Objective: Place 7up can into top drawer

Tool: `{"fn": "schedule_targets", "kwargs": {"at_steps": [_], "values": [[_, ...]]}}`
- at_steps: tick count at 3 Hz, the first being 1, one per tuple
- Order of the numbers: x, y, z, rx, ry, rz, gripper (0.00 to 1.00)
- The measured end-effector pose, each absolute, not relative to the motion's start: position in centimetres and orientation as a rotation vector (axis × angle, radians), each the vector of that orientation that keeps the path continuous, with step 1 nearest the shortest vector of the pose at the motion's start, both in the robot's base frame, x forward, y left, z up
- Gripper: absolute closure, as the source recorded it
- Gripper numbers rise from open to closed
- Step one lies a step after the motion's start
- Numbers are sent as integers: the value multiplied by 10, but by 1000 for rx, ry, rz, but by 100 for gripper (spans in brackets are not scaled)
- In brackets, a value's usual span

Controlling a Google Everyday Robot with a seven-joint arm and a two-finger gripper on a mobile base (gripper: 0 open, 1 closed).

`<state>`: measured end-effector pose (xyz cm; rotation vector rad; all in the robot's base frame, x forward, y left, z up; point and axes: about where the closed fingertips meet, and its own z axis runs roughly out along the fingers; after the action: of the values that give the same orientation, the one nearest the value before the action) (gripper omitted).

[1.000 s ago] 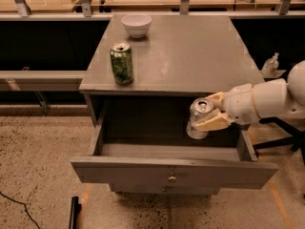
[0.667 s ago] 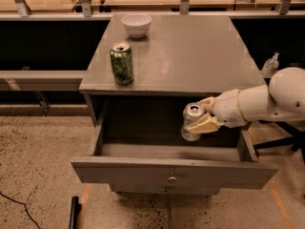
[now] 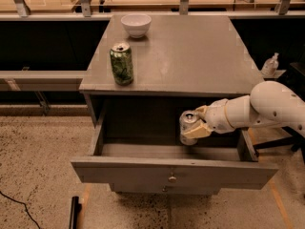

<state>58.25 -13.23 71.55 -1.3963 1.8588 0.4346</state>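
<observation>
The top drawer (image 3: 174, 168) of the grey cabinet is pulled open, its front panel with a small round knob facing me. The 7up can (image 3: 188, 127), pale silver with a silver top, is upright inside the drawer space, right of the middle. My gripper (image 3: 199, 121) reaches in from the right on a white arm and is opening to release the can, its tan fingers (image 3: 196, 130) still round the can's right side. The can's base is at or just above the drawer floor; I cannot tell which.
A dark green patterned can (image 3: 121, 63) stands on the cabinet top (image 3: 190, 56) at the left front. A white bowl (image 3: 136, 25) sits at the back. A small bottle (image 3: 270, 65) stands to the right of the cabinet. A speckled floor lies below.
My gripper has carried the 7up can leftward and lower, deeper into the open drawer. The can has gone from tilted to upright.
</observation>
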Motion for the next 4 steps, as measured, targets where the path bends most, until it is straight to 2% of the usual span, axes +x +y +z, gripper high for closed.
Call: {"fn": "schedule_targets", "kwargs": {"at_steps": [2,3,4], "values": [[592,-129,685,-1396,1903,444,5],[590,-136,688,-1365,1923,433,0],[580,-151,708,-1281,1940,405,18]]}}
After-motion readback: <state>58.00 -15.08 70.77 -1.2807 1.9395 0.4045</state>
